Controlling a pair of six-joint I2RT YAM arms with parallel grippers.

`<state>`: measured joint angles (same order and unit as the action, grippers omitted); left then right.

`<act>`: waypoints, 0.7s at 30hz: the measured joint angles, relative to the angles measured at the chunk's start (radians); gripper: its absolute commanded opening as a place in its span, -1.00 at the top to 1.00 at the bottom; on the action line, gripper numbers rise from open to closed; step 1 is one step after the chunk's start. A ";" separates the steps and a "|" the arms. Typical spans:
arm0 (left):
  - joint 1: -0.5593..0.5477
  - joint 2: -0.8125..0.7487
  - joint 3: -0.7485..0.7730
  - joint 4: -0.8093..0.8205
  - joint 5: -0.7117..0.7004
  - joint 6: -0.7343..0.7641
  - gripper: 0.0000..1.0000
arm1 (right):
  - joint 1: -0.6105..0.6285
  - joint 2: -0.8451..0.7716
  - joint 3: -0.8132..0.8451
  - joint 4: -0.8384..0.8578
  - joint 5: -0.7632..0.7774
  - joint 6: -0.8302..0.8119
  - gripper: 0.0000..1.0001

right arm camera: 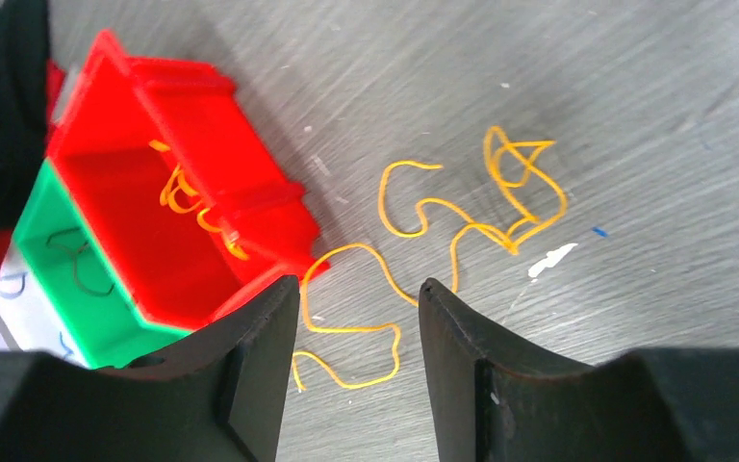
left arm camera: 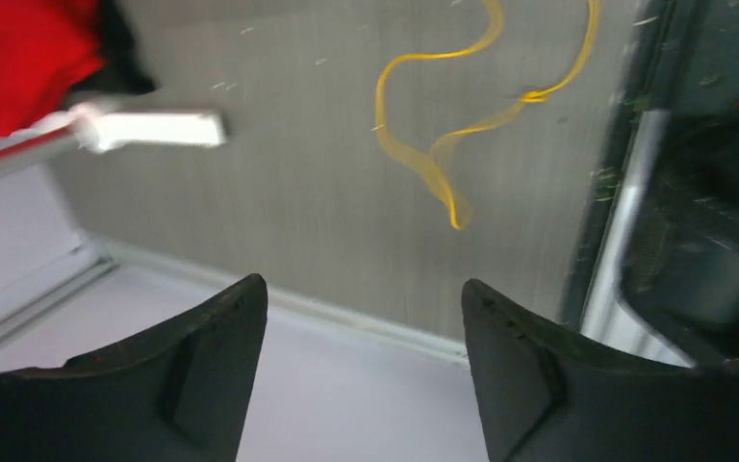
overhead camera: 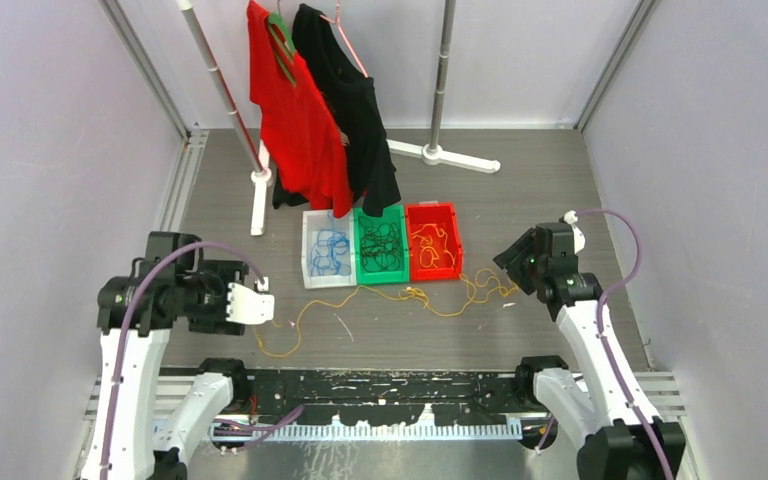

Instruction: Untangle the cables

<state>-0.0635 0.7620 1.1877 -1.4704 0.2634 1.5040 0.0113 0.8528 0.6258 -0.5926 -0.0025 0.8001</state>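
Loose yellow-orange cables (overhead camera: 410,295) lie strung across the grey table in front of three bins. The white bin (overhead camera: 312,250) holds blue cables, the green bin (overhead camera: 362,262) holds black ones, and the red bin (overhead camera: 452,243) holds yellow ones. My left gripper (overhead camera: 258,300) is open and empty, raised at the left end of the yellow strand (left arm camera: 433,164). Its jaws (left arm camera: 363,289) stand wide apart. My right gripper (overhead camera: 513,262) is open and empty above the right end of the strand (right arm camera: 462,231). A yellow loop (right arm camera: 346,327) shows between its fingers (right arm camera: 358,287), beside the red bin (right arm camera: 183,192).
A clothes rack at the back carries a red shirt (overhead camera: 295,110) and a black shirt (overhead camera: 355,100). Its white feet (overhead camera: 260,195) (overhead camera: 450,157) stand on the table behind the bins. Walls close both sides. A black rail (overhead camera: 380,385) runs along the near edge.
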 measured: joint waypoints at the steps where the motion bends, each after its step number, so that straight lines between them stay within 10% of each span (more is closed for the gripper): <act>1: 0.000 0.015 -0.020 -0.029 0.020 0.016 -1.00 | 0.031 -0.011 0.016 -0.007 0.013 -0.005 -0.11; 11: -0.034 0.195 -0.022 -0.077 0.273 0.003 -0.95 | 0.307 -0.113 0.031 0.011 0.032 -0.093 -0.08; 21: -0.534 0.529 -0.024 0.277 0.282 -0.313 -0.52 | 0.500 0.029 -0.075 0.152 -0.003 -0.071 0.00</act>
<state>-0.5976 1.2907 1.1637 -1.1938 0.5453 1.1912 0.5117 0.8822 0.5507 -0.4408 -0.0051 0.7288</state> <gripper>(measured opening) 0.834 0.515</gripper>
